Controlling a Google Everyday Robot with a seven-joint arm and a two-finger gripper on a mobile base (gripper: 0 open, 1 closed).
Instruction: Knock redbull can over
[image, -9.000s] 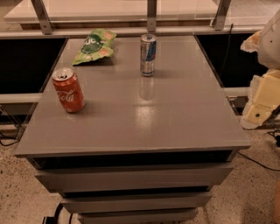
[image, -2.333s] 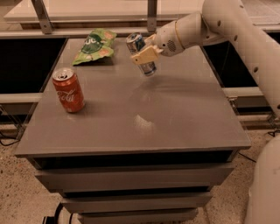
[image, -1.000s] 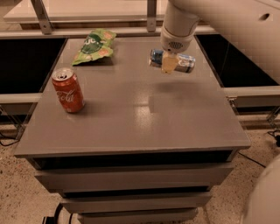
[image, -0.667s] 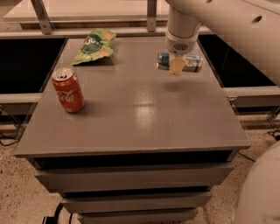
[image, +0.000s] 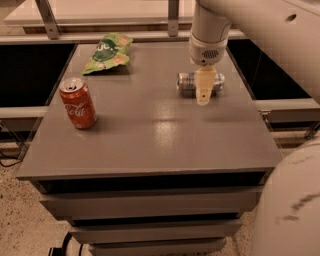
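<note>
The redbull can (image: 186, 83) is a slim silver-and-blue can. It lies on its side on the grey table (image: 150, 135), at the back right. My gripper (image: 203, 95) hangs from the white arm right in front of the can and hides its middle. The gripper's pale fingers point down, just above the tabletop.
A red Coca-Cola can (image: 78, 103) stands upright at the left of the table. A green snack bag (image: 107, 52) lies at the back left. The white arm fills the upper right and the right edge of the view. Drawers sit under the tabletop.
The redbull can went from upright to lying on its side. My gripper swung from beside the can to hang in front of it, pointing down.
</note>
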